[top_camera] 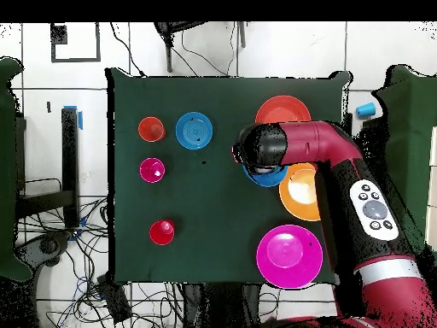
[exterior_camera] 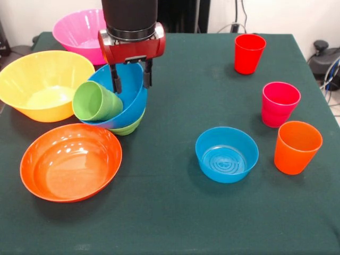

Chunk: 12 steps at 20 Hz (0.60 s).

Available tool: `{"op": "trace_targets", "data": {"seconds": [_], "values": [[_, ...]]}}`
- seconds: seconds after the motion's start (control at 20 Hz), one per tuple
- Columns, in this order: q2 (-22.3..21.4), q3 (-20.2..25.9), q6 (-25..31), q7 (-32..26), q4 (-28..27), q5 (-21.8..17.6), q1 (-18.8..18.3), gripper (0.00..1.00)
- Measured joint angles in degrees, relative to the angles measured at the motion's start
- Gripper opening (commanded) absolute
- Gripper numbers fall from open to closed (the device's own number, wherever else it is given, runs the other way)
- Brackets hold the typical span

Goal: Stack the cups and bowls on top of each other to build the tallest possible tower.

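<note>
The big yellow-orange bowl (exterior_camera: pixel 45 85) and big pink bowl (exterior_camera: pixel 81 33) sit far left, the shallow orange-red bowl (exterior_camera: pixel 70 161) near left. Between them the tower (exterior_camera: pixel 118 103) leans: wide blue bowl (exterior_camera: pixel 133 98) tilted on the small green bowl (exterior_camera: pixel 127 127), light green cup (exterior_camera: pixel 95 101) on its side inside. The gripper (exterior_camera: pixel 131 79) hangs over it, fingers fully open, empty. Best to right that cup gently and squarely; the pile looks tippy.

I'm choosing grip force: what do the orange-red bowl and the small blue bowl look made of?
Orange-red bowl: seemingly glossy hard plastic, given bright glare patches inside. Small blue bowl: likely thinner, slightly translucent plastic, with moulded rings on its bottom. Both probably slippery.
</note>
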Motion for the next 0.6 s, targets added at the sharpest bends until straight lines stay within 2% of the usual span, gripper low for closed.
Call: {"op": "trace_targets", "data": {"seconds": [0.6], "values": [[-0.68,-0.01,0.01,0.00,-0.07,-0.81,0.30,1.00]]}}
